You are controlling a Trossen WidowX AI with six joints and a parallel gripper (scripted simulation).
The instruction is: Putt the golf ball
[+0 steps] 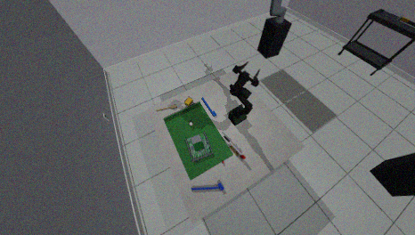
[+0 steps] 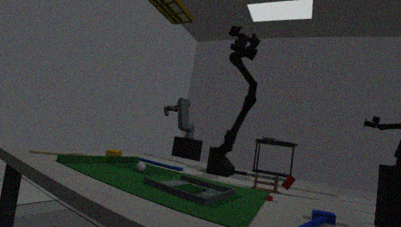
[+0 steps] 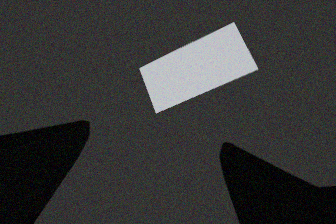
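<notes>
Task barely begun: arm raised high, nothing grasped.

Gripper [image 3: 155, 165] pointed up at a ceiling light [image 3: 198, 66], fingers spread wide and empty. Red putter [image 1: 234, 148] lying untouched just beside the green mat [image 1: 178, 126], near the arm's base. Golf ball [image 1: 191, 124] resting on the mat short of the raised green [image 1: 199, 148]. Pickup and putt both left to do.
</notes>
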